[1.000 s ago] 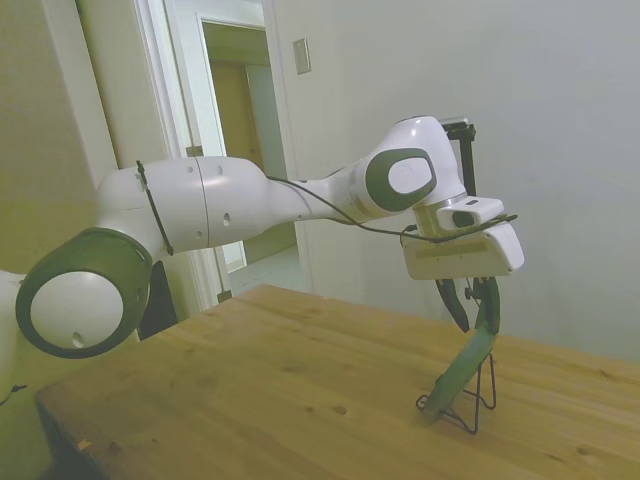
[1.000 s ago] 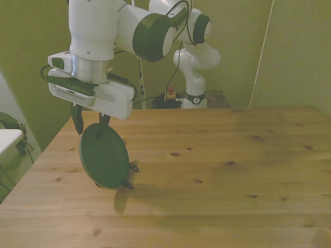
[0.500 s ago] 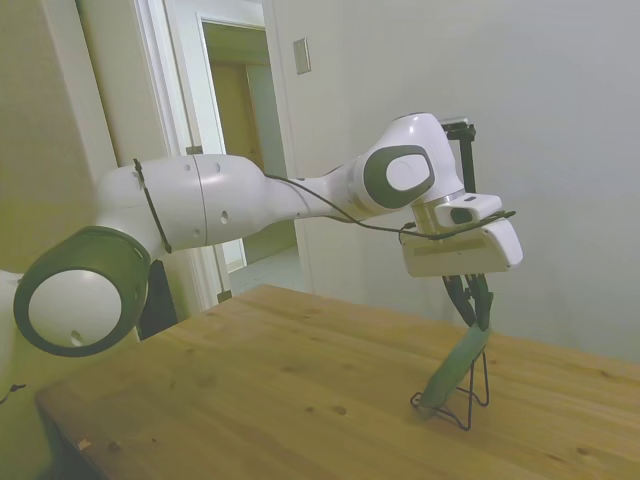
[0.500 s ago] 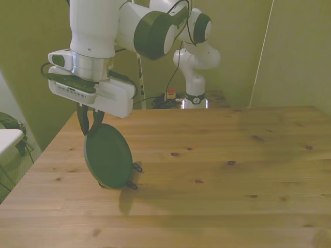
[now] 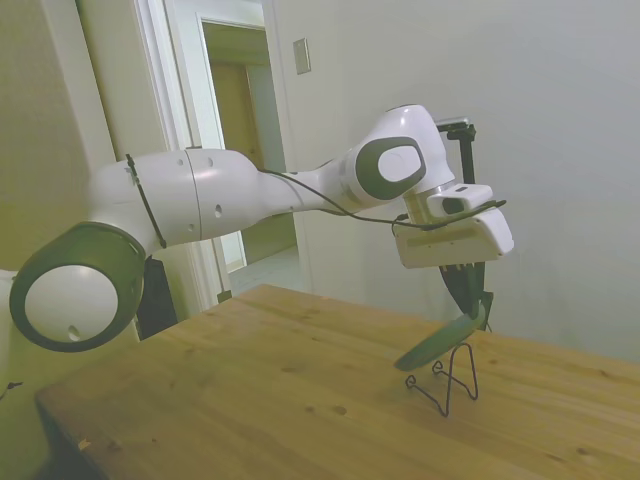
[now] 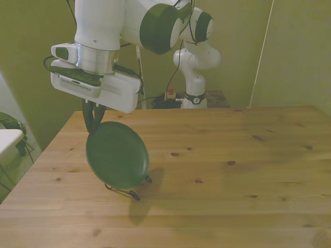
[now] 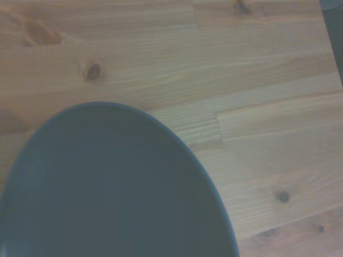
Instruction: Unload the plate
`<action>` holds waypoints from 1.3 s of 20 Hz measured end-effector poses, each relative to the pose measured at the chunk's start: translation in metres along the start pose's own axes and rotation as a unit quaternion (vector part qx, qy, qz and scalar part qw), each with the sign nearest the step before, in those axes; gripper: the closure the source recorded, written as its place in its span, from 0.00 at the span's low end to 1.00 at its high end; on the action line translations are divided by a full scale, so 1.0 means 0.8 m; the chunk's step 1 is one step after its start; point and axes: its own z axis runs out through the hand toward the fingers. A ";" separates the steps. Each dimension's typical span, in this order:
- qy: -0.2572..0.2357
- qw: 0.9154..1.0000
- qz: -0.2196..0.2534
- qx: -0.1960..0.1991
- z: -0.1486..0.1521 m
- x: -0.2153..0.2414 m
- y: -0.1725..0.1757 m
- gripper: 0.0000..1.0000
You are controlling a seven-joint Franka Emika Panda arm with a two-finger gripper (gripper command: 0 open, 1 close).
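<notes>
Since a second ago the plate (image 5: 437, 343) has swung up from leaning steeply in the wire stand (image 5: 446, 376) to a much flatter tilt, lifted clear above it. Pincer (image 5: 478, 306) is clamped on the plate's upper rim, so it's carrying it now. Stand sits on the tabletop (image 6: 232, 175) right under the plate. I'd say the lift-out is basically done; what's left is moving away from the stand and setting the plate down.

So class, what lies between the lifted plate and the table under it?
In the side view, only the wire stand sits below the plate, on the table; the gripper holds the plate's rim.
</notes>
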 end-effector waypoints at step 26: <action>-0.186 0.974 -0.124 0.048 0.056 -0.299 -0.119 1.00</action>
